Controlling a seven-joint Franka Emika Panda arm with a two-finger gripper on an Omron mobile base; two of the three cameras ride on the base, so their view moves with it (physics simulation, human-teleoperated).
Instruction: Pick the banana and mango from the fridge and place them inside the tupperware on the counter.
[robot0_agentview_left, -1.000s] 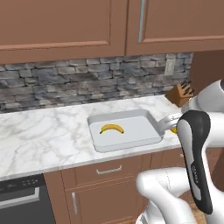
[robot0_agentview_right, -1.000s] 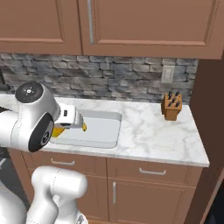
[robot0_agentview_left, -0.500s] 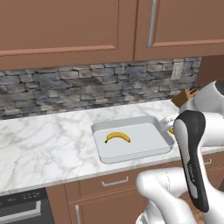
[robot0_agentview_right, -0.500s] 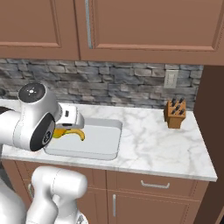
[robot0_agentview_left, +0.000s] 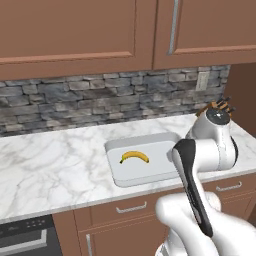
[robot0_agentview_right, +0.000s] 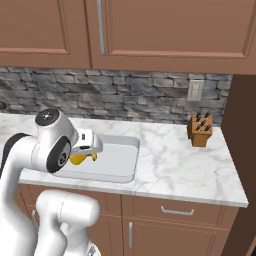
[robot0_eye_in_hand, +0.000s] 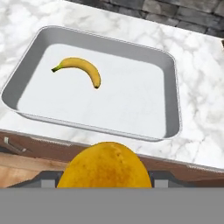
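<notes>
Gripping the mango (robot0_eye_in_hand: 107, 165), our gripper (robot0_agentview_right: 89, 156) hangs over the near edge of the counter (robot0_agentview_left: 55, 165), just in front of the tupperware (robot0_eye_in_hand: 173, 87). In the right base view we see the orange-yellow fruit (robot0_agentview_right: 78, 159) tucked under the white hand, with one dark fingertip (robot0_agentview_right: 94, 156) showing at its right side; the jaws stand part-way apart, pinching the fruit between them. In the hand view the mango fills the near middle, with the tray beyond it.

Our arm is folded tightly. The white forearm runs from the round elbow joint toward the tray, the wrist is bent so that the hand points down and forward at the tray's near rim. In the left base view the elbow and dark link cover the tray's right end, and we cannot see the fingers there.

The banana (robot0_eye_in_hand: 81, 69) lies flat inside the tupperware (robot0_agentview_left: 145, 175), in its far left part, curved with its ends pointing toward the near side. We see it (robot0_agentview_left: 134, 157) well apart from the mango. A wooden knife block (robot0_agentview_right: 200, 131) stands on the counter to the far right, near the stone backsplash (robot0_agentview_right: 150, 102).
</notes>
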